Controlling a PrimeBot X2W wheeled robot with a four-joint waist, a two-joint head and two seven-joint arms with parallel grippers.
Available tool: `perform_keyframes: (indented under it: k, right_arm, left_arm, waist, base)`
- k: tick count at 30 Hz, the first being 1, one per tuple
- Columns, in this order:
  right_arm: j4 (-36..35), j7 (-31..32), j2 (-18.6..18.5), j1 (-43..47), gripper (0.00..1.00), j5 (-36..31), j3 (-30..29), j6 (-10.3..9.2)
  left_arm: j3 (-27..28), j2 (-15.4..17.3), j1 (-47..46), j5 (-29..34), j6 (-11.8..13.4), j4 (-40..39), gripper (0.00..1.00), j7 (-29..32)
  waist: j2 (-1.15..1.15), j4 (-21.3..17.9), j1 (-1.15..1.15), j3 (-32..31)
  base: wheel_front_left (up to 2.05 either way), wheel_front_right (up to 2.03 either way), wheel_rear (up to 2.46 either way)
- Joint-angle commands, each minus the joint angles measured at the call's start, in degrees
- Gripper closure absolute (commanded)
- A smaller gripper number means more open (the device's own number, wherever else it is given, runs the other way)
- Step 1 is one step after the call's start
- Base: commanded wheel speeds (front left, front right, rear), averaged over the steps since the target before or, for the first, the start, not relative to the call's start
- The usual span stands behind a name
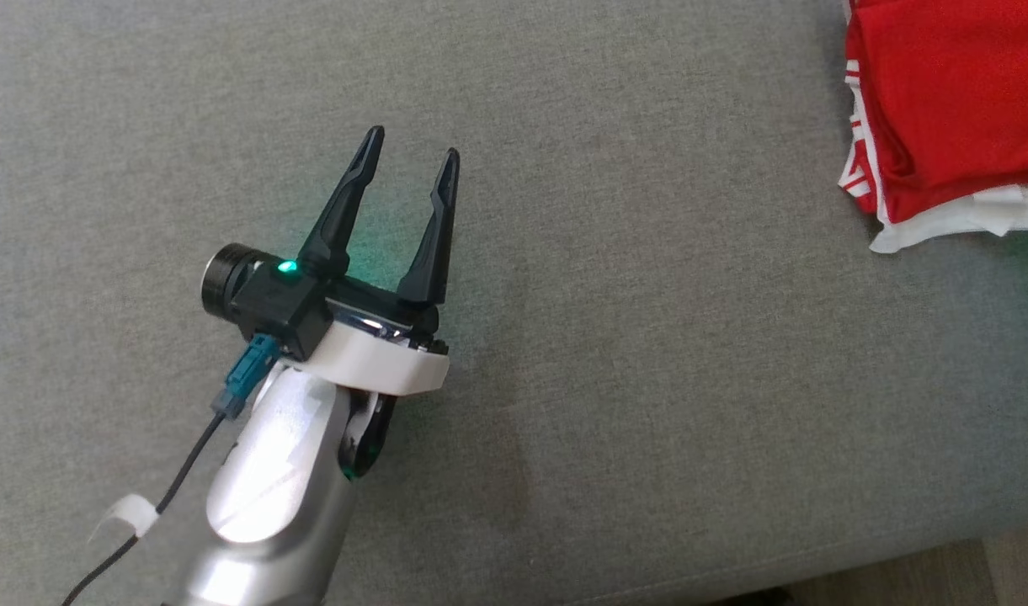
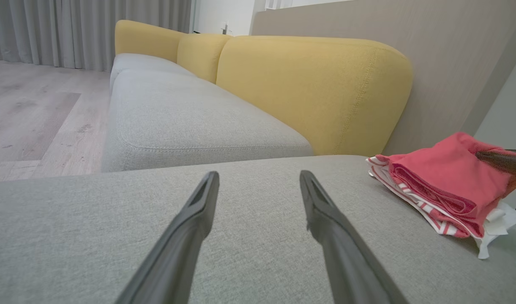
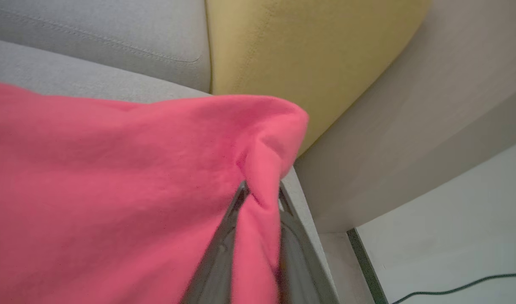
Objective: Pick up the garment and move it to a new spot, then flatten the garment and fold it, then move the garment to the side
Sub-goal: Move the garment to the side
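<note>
The garment (image 1: pixel 951 101) is a folded red piece with white and striped layers under it, lying at the far right of the grey sofa seat (image 1: pixel 648 337). In the left wrist view the garment (image 2: pixel 443 177) sits as a stack near the seat's right end, with a dark finger (image 2: pixel 503 162) of the right gripper reaching onto its top. My right gripper (image 3: pixel 262 188) is shut on a raised fold of the garment (image 3: pixel 114 177). My left gripper (image 1: pixel 414 143) hovers open over bare seat, well left of the garment, and the left wrist view shows my left gripper (image 2: pixel 259 174) with nothing in it.
Yellow back cushions (image 2: pixel 312 84) run behind the grey seat. A beige wall panel (image 3: pixel 410 126) stands just past the garment's end of the sofa. Wood floor (image 2: pixel 29 105) lies to the left, and a cable (image 3: pixel 452 291) runs in front of a white wall.
</note>
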Motion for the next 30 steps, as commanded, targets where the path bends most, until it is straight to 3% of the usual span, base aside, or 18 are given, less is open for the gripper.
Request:
perform_keyframes:
  k: [1,6,14,22,30]
  right_arm:
    - [-1.5,-0.4,-1.1,0.0,0.00,-0.4,-0.7,-0.04]
    - [-1.4,-1.9,0.7,0.7,0.00,-2.2,-3.2,-0.04]
    - [-4.7,-4.6,5.5,2.0,0.00,-0.9,-1.2,-0.04]
    - [-13.1,-6.5,11.2,5.1,0.00,4.5,3.7,-0.04]
    - [-23.4,-5.7,19.7,12.6,0.00,10.2,4.5,-0.04]
  left_arm:
    - [1.6,0.4,-0.9,0.0,-0.4,-1.6,0.00,-0.3]
    - [2.3,0.4,0.2,-0.5,-0.4,-0.8,0.00,-0.3]
    - [5.0,0.4,3.5,-0.8,0.3,-1.4,0.00,-0.3]
    - [9.6,0.4,7.7,-1.9,2.5,-2.1,0.00,-0.3]
    - [11.3,0.4,13.0,-2.5,3.6,-2.6,0.00,-0.3]
  waist:
    - [0.00,0.1,-0.01,-0.4]
    - [0.00,0.1,-0.01,-3.3]
    - [0.00,-0.3,-0.01,-9.9]
    - [0.00,1.2,-0.01,-16.3]
    - [0.00,4.3,-0.01,-22.4]
  base:
    - [0.00,0.00,0.00]
    - [0.00,0.00,0.00]
    - [0.00,0.00,0.00]
    - [0.00,0.00,0.00]
    - [0.00,0.00,0.00]
